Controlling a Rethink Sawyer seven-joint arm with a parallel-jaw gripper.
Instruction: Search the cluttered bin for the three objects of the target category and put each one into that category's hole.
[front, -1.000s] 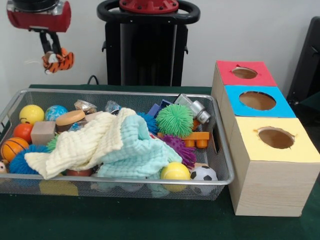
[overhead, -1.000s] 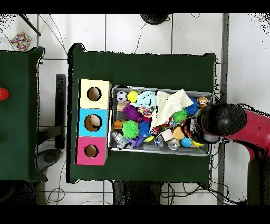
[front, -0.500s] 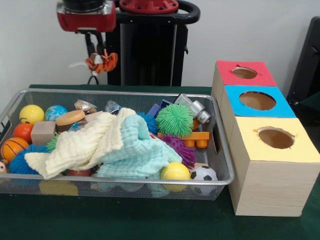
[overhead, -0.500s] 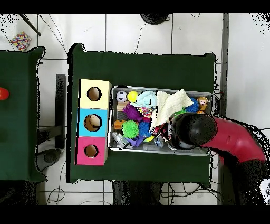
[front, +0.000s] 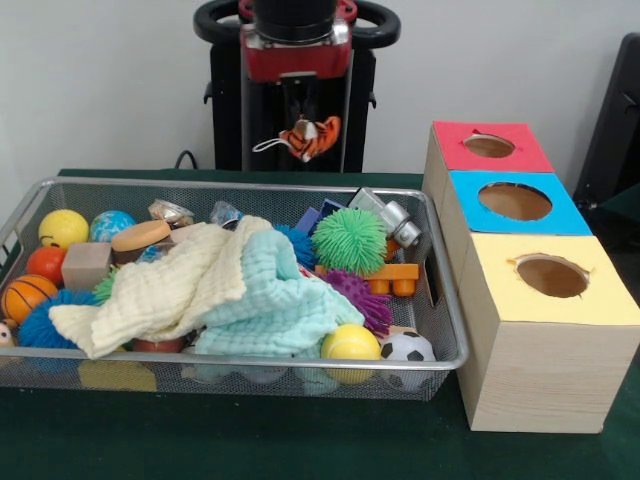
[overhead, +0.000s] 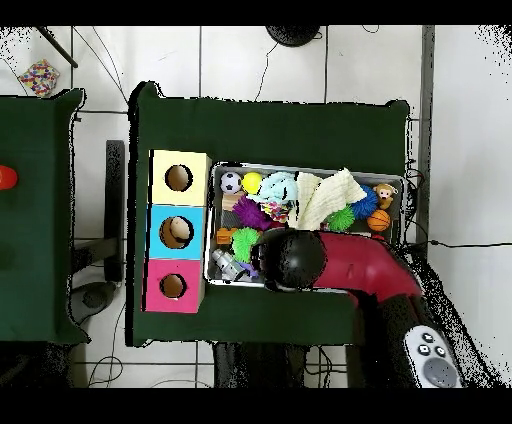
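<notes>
High above the bin's far rim my gripper (front: 306, 128) is shut on a small orange striped tiger toy (front: 312, 137), which dangles from it in the front view. The wire mesh bin (front: 436, 300) holds balls, spiky toys, blocks and two cloths. To its right stands a box with three round holes: red (front: 489, 146), blue (front: 514, 201) and yellow (front: 551, 275). In the overhead view the red arm (overhead: 345, 270) covers the bin's lower middle and hides the gripper and the toy; the box's holes, yellow (overhead: 178, 178), blue (overhead: 177, 232) and red (overhead: 173, 286), lie left of the bin.
A cream cloth (front: 165, 290) and a mint cloth (front: 275, 305) cover the bin's middle. A green spiky ball (front: 349, 240), a purple spiky toy (front: 360, 297), a soccer ball (front: 407, 347) and a yellow ball (front: 350, 343) lie toward the box. A monkey toy (overhead: 382, 194) sits in the bin's corner.
My gripper has carried the tiger toy from above the bin's left end toward the box, and now hangs over the bin's middle. The bin's contents have not moved.
</notes>
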